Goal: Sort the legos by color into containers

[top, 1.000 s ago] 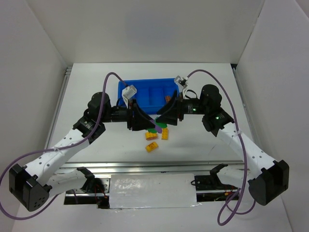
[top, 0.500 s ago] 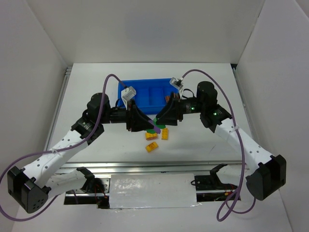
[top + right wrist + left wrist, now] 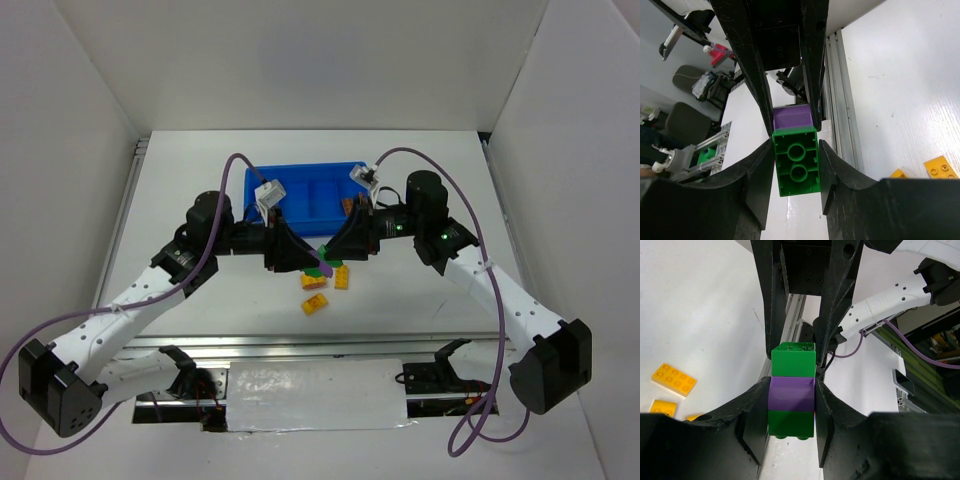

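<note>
A stack of three legos, green [image 3: 793,359], purple [image 3: 791,394] and green [image 3: 791,422], hangs between my two grippers above the table just in front of the blue tray [image 3: 300,195]. My left gripper [image 3: 791,386] is shut on the purple brick and the green one next to it. My right gripper [image 3: 796,150] is shut on the green brick at the other end [image 3: 796,167], whose hollow underside faces its camera. In the top view the stack [image 3: 323,261] sits between the two meeting grippers. Three yellow legos [image 3: 314,282] [image 3: 342,277] [image 3: 315,304] lie on the table below it.
The tray's thin walls divide it into compartments; a brown piece [image 3: 348,206] shows at its right end, partly behind my right gripper. Three yellow bricks [image 3: 674,380] [image 3: 664,407] show in the left wrist view. White walls enclose the table on three sides.
Both arms have drawn in a little toward each other. The stack has stayed gripped between them at about the same spot.
</note>
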Available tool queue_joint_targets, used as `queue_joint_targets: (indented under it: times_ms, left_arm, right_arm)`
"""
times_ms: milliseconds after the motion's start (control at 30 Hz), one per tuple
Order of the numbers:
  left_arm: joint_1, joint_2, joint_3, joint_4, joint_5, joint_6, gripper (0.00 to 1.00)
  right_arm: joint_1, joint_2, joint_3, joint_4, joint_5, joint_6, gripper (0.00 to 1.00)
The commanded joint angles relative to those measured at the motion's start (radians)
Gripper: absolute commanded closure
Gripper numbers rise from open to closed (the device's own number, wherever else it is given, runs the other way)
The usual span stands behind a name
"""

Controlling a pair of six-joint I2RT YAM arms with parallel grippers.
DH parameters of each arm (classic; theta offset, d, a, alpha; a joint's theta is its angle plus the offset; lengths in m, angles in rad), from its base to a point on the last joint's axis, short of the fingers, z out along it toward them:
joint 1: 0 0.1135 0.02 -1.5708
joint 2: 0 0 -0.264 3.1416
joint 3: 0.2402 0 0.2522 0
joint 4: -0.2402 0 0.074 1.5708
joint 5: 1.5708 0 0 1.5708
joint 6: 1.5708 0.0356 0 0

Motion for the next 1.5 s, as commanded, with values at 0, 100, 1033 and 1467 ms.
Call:
queue_joint_targets:
  times_ms: [0, 100, 1033, 1467]
  left_arm:
    - [-0.002, -0.002, 0.056, 0.017, -0.023, 0.033, 1.0]
    - [-0.002, 0.001, 0.062, 0.001, -0.021, 0.041, 1.0]
    - [-0.004, -0.051, 0.031, 0.014, -0.001, 0.039, 1.0]
    - [-0.001, -0.192, 0.175, -0.374, -0.558, 0.03, 1.0]
  right_arm:
    - [-0.002, -0.004, -0.001, 0.002, 0.012, 0.001, 1.0]
    - [-0.005, -0.014, -0.006, 0.002, 0.032, -0.013, 1.0]
    - [-0.134, -0.073, 0.014, 0.055, 0.116, 0.076, 1.0]
    - [-0.079, 0.005, 0.164, -0.187, 0.745, 0.059, 1.0]
